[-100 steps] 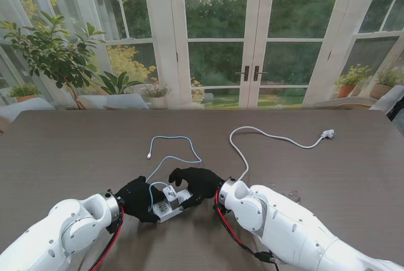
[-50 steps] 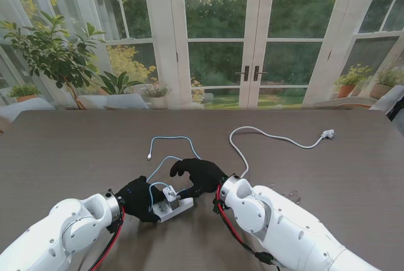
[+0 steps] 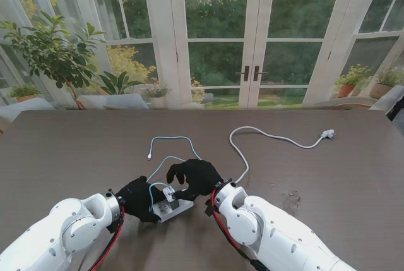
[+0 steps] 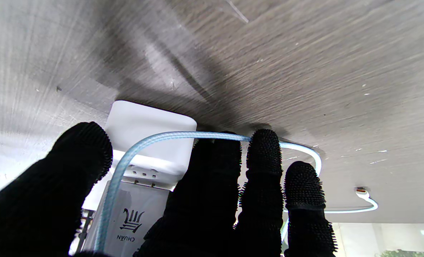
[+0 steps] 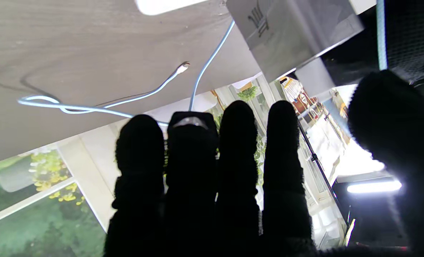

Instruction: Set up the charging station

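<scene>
Counted on the one bench (image 3: 76, 151): two cables, a blue cable (image 3: 172, 139) and a white cable (image 3: 265, 135); one white power strip (image 3: 177, 208); and one grey charger block (image 3: 168, 193) seated on it. Two black-gloved hands are in view, the left hand (image 3: 140, 198) and the right hand (image 3: 194, 179). In front of the glass stand several potted plants, number uncertain.

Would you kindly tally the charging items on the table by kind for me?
Cables: 2, a light blue cable and a white cable.
Power strips: 1, the white power strip.
Charger bricks: 1, the grey charger on the strip.
Total: 4.
</scene>
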`<state>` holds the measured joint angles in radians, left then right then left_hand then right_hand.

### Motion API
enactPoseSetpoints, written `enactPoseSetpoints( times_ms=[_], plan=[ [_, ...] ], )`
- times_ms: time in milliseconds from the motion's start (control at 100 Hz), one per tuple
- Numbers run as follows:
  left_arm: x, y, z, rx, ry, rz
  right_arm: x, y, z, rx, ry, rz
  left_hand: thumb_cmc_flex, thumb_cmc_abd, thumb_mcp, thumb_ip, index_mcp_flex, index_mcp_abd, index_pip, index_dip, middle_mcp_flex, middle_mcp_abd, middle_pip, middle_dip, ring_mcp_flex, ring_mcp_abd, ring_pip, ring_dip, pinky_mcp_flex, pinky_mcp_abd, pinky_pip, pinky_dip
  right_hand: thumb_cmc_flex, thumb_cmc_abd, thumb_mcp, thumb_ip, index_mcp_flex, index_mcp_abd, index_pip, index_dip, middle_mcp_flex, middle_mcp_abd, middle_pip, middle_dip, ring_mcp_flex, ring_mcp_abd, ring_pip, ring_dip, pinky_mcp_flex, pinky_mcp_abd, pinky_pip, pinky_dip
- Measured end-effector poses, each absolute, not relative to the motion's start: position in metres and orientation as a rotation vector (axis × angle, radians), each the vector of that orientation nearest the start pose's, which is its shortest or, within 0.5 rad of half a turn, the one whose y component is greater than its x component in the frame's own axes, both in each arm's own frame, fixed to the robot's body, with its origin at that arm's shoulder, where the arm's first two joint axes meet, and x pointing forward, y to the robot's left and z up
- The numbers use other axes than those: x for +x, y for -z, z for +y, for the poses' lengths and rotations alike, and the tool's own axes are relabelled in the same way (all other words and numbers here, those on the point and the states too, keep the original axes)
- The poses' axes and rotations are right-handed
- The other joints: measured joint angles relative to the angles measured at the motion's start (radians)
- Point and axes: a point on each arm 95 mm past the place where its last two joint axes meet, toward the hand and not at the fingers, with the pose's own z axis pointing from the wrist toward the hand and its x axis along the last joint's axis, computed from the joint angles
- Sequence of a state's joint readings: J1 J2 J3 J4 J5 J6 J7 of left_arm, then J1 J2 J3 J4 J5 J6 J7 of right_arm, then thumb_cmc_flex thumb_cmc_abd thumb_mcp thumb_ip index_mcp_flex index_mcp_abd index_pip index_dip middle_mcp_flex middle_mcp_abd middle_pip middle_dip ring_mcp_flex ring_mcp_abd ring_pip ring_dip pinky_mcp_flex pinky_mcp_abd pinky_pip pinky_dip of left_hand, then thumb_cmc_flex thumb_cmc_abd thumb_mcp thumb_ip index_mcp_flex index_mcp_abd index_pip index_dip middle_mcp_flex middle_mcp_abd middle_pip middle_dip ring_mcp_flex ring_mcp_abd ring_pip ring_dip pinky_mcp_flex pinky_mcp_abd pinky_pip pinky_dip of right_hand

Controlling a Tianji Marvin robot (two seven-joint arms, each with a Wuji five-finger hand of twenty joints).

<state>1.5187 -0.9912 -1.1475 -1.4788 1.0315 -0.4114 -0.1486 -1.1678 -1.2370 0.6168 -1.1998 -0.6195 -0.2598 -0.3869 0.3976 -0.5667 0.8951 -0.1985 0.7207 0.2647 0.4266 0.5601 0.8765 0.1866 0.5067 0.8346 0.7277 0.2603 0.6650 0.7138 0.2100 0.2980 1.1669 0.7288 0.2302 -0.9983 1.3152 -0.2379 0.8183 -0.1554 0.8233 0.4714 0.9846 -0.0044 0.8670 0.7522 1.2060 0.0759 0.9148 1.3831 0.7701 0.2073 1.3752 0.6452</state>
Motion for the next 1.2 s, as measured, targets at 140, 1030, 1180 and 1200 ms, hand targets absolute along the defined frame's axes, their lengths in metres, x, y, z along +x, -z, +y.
enactPoseSetpoints(
  times_ms=[140, 1030, 1180, 1200],
  plan=[
    [0.383, 0.374, 0.010, -1.020, 1.444, 2.087, 0.412, 0.359, 0.166, 1.118, -2.147, 1.540, 0.000, 0.000, 0.000, 0.000, 0.000, 0.000, 0.002, 0.000, 0.000, 0.000, 0.001, 0.000, 0.000, 0.000, 0.000, 0.000, 0.000, 0.000, 0.000, 0.000, 0.011, -0.012, 0.009, 0.000, 0.062, 0.004, 0.002, 0.000, 0.105, -0.013, -0.002, 0.009, 0.061, -0.016, 0.020, 0.000, 0.050, 0.000, 0.031, 0.000],
    [0.383, 0.374, 0.011, -1.024, 1.448, 2.088, 0.404, 0.366, 0.181, 1.185, -2.159, 1.566, 0.000, 0.000, 0.000, 0.000, 0.000, 0.001, -0.002, 0.000, 0.000, 0.001, 0.001, 0.000, 0.000, 0.000, 0.000, 0.000, 0.000, 0.000, 0.000, 0.000, 0.204, -0.005, 0.012, -0.199, 0.177, -0.023, 0.188, -0.269, 0.338, -0.044, -0.038, 0.081, 0.090, -0.050, 0.282, 0.000, 0.234, -0.039, 0.111, 0.002],
    [0.382, 0.374, 0.011, -1.025, 1.448, 2.088, 0.406, 0.367, 0.185, 1.196, -2.156, 1.599, 0.001, 0.000, 0.000, 0.000, 0.000, 0.001, -0.006, 0.000, 0.000, 0.001, 0.001, 0.000, 0.000, -0.001, 0.000, 0.000, 0.000, 0.000, 0.000, 0.000, 0.204, 0.003, 0.012, -0.199, 0.170, -0.036, 0.187, -0.249, 0.338, -0.044, -0.038, 0.093, 0.090, -0.052, 0.284, 0.000, 0.247, -0.049, 0.111, 0.007],
    [0.382, 0.374, 0.011, -1.025, 1.448, 2.088, 0.407, 0.367, 0.185, 1.198, -2.155, 1.602, 0.001, 0.000, 0.000, 0.000, 0.000, 0.001, -0.007, 0.000, 0.000, 0.001, 0.001, 0.000, 0.000, -0.001, 0.000, 0.000, 0.000, 0.000, 0.000, 0.000, 0.205, 0.003, 0.013, -0.199, 0.170, -0.038, 0.187, -0.247, 0.338, -0.044, -0.038, 0.094, 0.090, -0.052, 0.284, 0.000, 0.248, -0.049, 0.111, 0.007]
  ],
)
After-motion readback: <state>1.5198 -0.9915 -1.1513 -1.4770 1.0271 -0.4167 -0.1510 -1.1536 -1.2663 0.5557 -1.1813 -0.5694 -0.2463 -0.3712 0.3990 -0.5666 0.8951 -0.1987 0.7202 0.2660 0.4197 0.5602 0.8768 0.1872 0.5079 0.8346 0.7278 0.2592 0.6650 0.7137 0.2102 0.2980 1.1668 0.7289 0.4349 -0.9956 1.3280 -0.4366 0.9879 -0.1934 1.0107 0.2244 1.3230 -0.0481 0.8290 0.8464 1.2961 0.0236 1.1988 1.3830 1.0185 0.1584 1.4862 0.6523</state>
